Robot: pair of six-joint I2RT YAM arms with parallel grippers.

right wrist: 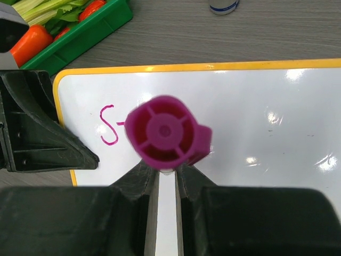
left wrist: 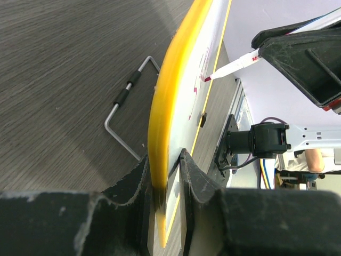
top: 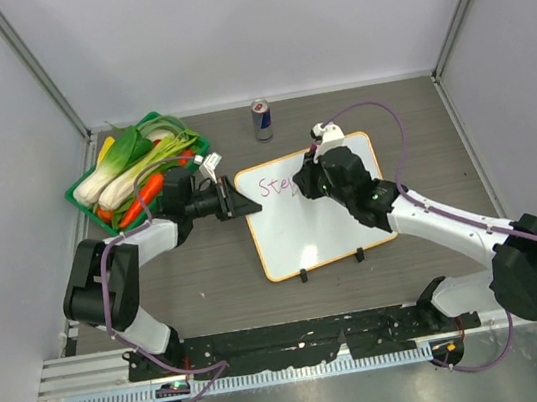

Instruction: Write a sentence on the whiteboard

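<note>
Near edge of the wood-grain bench point(top: 213, 300): bases of the left arm point(top: 139, 246) and right arm point(top: 455, 229), both reaching inward. Mid-bench, between the arms: whiteboard point(top: 328, 227), white with a thin orange-yellow rim, turned slightly off square, two small black clips point(top: 303, 276) on its near edge. Left jaws shut tight on the whiteboard's left rim, one finger on each face, seen edge-on from the left wrist; bent wire stand point(left wrist: 123, 109) under the board. Right jaws over the board's upper half, closed around a magenta marker point(right wrist: 165, 132), cap end toward the wrist camera, white barrel and dark pink tip point(left wrist: 206, 79) at the board surface; actual contact not decidable. Sentence point(top: 274, 184) in pink at the board's upper left: letters "Ste" legible from above, only "S" point(right wrist: 108, 125) clear from the right wrist, anything further hidden behind the marker and right jaws. Far left: green basket point(top: 75, 194) of bok choy, carrots and other vegetables, near the left jaws. Far centre, apart from the board: upright blue-and-silver drink can point(top: 261, 119).
</note>
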